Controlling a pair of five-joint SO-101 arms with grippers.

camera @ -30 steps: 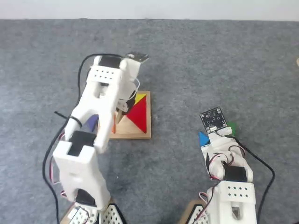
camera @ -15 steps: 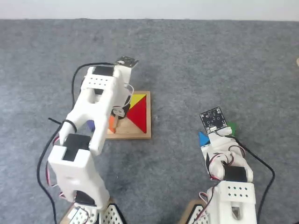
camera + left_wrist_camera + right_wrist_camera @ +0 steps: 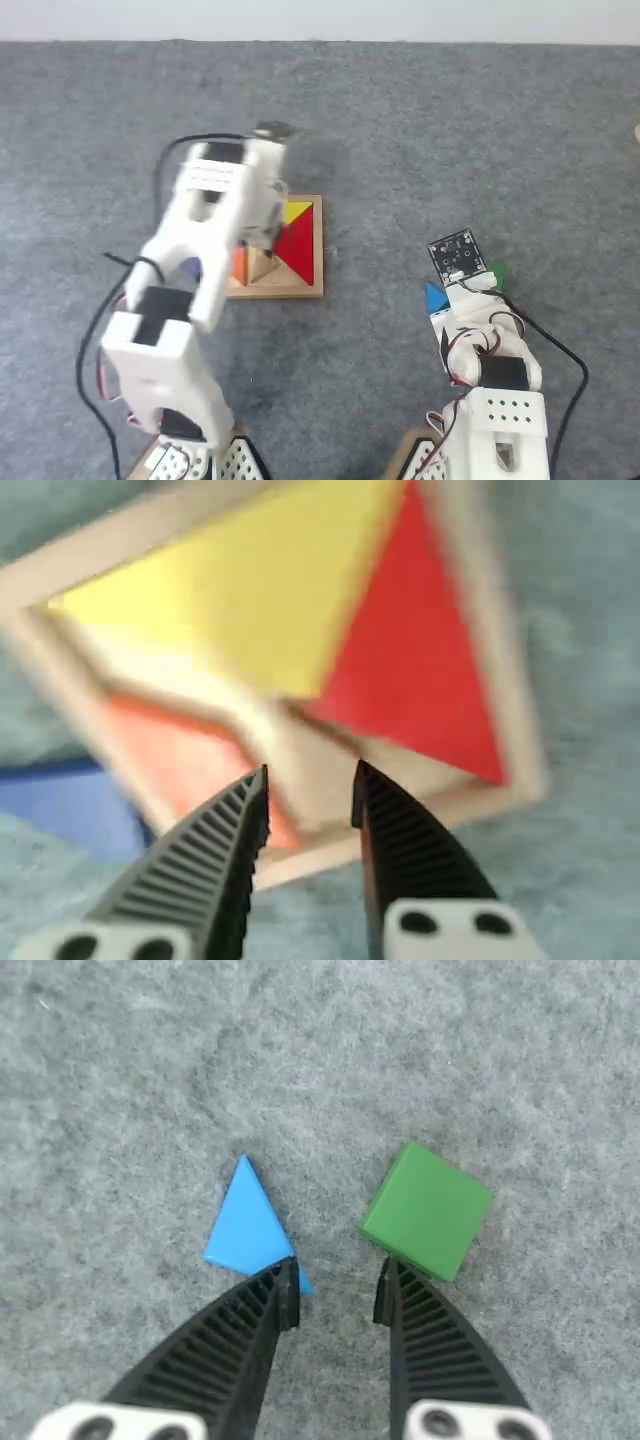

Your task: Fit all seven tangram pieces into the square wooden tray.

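Left arm is out over the square wooden tray, and its jaws hang above the tray's edge, parted a narrow way with nothing between them. From the wrist, right under those jaws: the yellow triangle and the red triangle sit side by side in the tray with their edges meeting. An orange piece lies in the corner beside them, and a plain wood-coloured piece shows just beyond the gap in the jaws. A blue-violet piece lies outside the tray on the grey bench, just beside the rim. Over to the right arm, low over the bench and well apart from the tray: its jaws stand a little open and grip nothing. The blue triangle lies with one corner at one jaw tip. The green square has a corner at the other tip, and bare bench runs between the two pieces. From above, both rest on the bench just beside that arm's wrist.
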